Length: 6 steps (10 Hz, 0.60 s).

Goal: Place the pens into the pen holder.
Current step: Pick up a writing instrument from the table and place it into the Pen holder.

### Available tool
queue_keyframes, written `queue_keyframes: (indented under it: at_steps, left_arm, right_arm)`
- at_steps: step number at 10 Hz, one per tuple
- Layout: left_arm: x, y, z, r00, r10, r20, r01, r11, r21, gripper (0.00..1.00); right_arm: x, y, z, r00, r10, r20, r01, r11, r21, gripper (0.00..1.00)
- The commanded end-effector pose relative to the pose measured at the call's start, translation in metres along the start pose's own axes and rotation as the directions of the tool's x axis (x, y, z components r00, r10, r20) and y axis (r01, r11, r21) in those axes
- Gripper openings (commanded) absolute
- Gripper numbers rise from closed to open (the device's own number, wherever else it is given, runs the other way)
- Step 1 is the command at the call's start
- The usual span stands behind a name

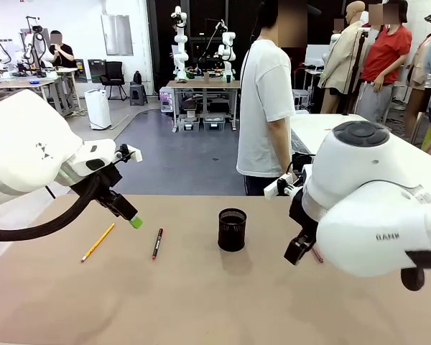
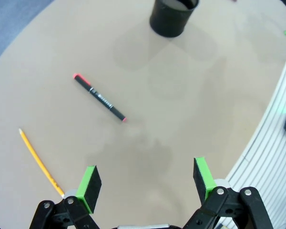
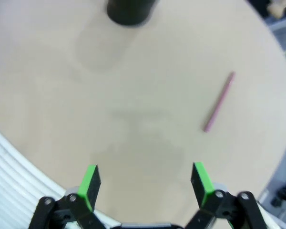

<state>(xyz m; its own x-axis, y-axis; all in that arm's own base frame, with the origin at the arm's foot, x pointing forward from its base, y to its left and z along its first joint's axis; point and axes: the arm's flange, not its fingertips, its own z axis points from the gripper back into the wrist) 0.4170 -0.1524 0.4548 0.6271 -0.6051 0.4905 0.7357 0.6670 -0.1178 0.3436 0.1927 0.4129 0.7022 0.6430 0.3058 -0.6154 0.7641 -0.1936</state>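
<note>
The left gripper [image 2: 144, 177] hangs with jaws spread wide and empty above the table [image 1: 201, 302], near the orange-yellow pencil [image 1: 98, 242] and the black pen [image 1: 157, 244], both lying flat. The right gripper [image 3: 144, 179], equally spread, hovers near a blurred, seemingly pinkish pen [image 3: 219, 101]; the pen holder [image 1: 232, 230] stands upright between the two sides.

In the front view the left arm [image 1: 29, 151] reaches in from 9 o'clock. The left gripper [image 2: 145, 181] tilts down toward 4 o'clock, its fingers [image 2: 89, 183] spread wide and empty. The right arm [image 1: 373, 208] enters from 3 o'clock. The right gripper [image 3: 145, 183] points down toward 7 o'clock, equally wide and empty.
</note>
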Motion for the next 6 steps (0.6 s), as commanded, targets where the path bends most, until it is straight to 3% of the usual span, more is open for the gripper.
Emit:
queue_keyframes:
  at_steps: [1, 4, 6]
  left_arm:
    - [0.000, 0.007, 0.013, 0.997, -0.045, 0.065, 0.051, 0.994, -0.099, 1.00]
    - [0.009, 0.008, 0.051, 0.970, -0.132, 0.205, 0.186, 0.944, -0.271, 1.00]
    - [0.013, 0.014, 0.081, 0.949, -0.214, 0.230, 0.268, 0.933, -0.239, 1.00]
  right_arm:
    - [0.004, -0.011, 0.021, 0.996, -0.022, 0.087, 0.007, 0.984, 0.176, 1.00]
    - [0.010, -0.028, 0.060, 0.986, -0.017, 0.167, -0.017, 0.979, 0.203, 1.00]
    - [0.012, -0.042, 0.090, 0.979, 0.030, 0.200, -0.080, 0.966, 0.246, 1.00]
